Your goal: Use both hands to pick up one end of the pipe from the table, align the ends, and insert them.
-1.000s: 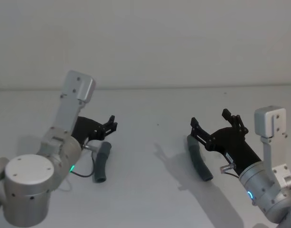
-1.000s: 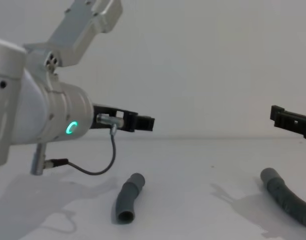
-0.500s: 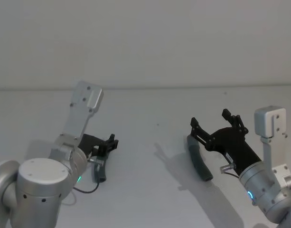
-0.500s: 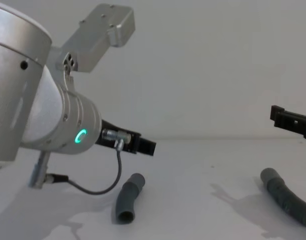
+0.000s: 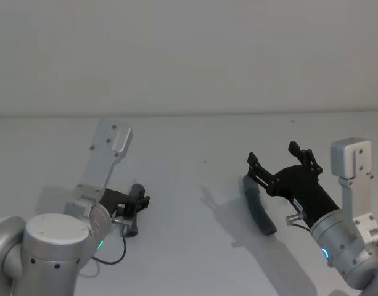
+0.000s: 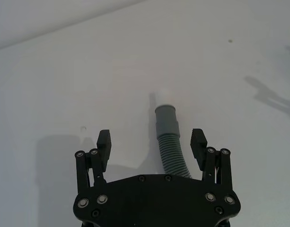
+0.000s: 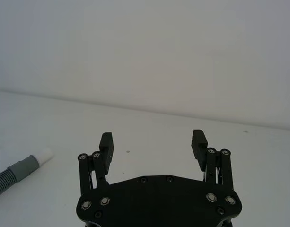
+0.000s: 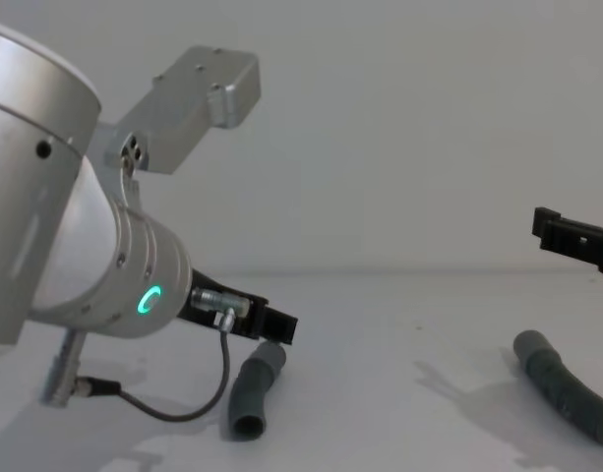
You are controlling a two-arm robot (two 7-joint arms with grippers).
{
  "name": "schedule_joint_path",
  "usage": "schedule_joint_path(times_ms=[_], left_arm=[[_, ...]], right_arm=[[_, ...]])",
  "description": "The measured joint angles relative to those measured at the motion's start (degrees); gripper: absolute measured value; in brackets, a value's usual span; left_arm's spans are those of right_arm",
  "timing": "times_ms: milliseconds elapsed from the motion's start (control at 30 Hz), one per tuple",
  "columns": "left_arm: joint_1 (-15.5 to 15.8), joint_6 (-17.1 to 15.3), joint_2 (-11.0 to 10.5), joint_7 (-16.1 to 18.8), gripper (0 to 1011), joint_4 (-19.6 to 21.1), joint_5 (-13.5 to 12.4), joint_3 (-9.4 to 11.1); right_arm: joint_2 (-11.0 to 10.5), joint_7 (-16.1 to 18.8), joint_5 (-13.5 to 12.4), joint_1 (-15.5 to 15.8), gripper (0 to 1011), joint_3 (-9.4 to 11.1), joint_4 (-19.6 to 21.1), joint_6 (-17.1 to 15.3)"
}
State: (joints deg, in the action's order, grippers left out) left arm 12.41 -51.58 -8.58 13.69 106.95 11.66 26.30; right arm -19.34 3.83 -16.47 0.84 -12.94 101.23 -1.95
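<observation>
Plain matte white table [image 5: 189, 142]. The left black skeletal gripper [image 6: 151, 139] is low over the table with its fingers spread, one on either side of the left dark grey corrugated hose piece [image 6: 171, 146] and a gap on each side. The right black skeletal gripper [image 5: 273, 154] is raised with its fingers apart. It hangs over the far end of the right dark grey corrugated hose piece [image 5: 256, 208], which lies flat, well apart from the left hose. The left hose's smooth grey cuff [image 6: 166, 117] and short white tip [image 6: 163, 97] point away from the left gripper.
</observation>
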Motion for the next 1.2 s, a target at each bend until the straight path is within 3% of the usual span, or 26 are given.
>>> schedule_joint_path(times_ms=[500, 1200], left_arm=[[0.7, 1.4, 0.8, -1.7, 1001, -3.1, 0.3, -0.2], [0.0, 4.6, 3.7, -1.8, 1001, -7.0, 0.0, -0.5]], right_arm=[[0.0, 0.0, 0.0, 0.0, 1003, 0.0, 0.0, 0.0], [0.0, 0.0, 0.0, 0.0, 1004, 0.0, 0.0, 0.0]])
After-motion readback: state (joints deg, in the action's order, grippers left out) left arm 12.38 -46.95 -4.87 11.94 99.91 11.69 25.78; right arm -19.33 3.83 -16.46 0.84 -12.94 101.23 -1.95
